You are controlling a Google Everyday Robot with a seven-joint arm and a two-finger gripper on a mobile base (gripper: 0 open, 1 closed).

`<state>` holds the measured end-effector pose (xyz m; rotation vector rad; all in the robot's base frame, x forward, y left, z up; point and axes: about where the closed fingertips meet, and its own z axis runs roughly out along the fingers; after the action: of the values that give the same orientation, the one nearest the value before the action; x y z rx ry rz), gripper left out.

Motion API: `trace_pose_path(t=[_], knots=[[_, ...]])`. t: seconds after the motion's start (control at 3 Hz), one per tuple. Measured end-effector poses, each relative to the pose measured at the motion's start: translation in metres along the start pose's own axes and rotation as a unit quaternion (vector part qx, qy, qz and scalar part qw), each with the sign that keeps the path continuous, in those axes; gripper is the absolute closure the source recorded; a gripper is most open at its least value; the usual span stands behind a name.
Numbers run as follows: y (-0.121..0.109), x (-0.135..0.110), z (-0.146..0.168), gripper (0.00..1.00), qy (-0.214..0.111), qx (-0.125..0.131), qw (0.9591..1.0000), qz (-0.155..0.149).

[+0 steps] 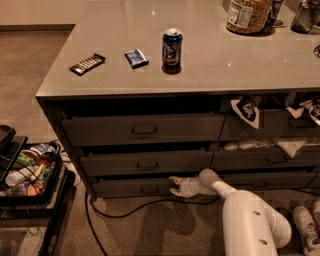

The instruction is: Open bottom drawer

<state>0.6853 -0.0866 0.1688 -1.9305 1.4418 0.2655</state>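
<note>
— Any writing worth reading up top?
— None legible. Tall dark blue drinks can [171, 48] upright on the smooth grey countertop [250, 65], print too blurred to read. Left of it, a small blue wrapped packet [136, 58] and a dark ribbed snack bar [87, 64], both lying flat, no words to make out. At the far edge, a clear jar of pale brown snacks [248, 15] with a white label, text too small.
— And the bottom drawer?
— Wide, shallow, dark grey bottom drawer [125, 188], lowest of the left stack of three, just above the carpet. Long axis left to right, parallel to the countertop's front edge; front facing the camera, with a small rectangular centre pull [149, 189].
— Gripper?
— Pale gripper [176, 185] low at the right end of that drawer front, right of the pull and apart from it, pointing left off a white arm [250, 220] from lower right. Open or shut: cannot tell.
— Anything nearby?
— Black cable [131, 207] on the carpet below; white cloths [290, 145] in the right-hand stack; black cart [59, 172] of bottles at far left.
</note>
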Motion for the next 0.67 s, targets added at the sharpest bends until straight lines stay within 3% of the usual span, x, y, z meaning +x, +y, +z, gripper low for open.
trace_pose_path(t=[0.67], knots=[[0.0014,-0.0015,0.0009,1.0,-0.009,0.002,0.9999,0.004]])
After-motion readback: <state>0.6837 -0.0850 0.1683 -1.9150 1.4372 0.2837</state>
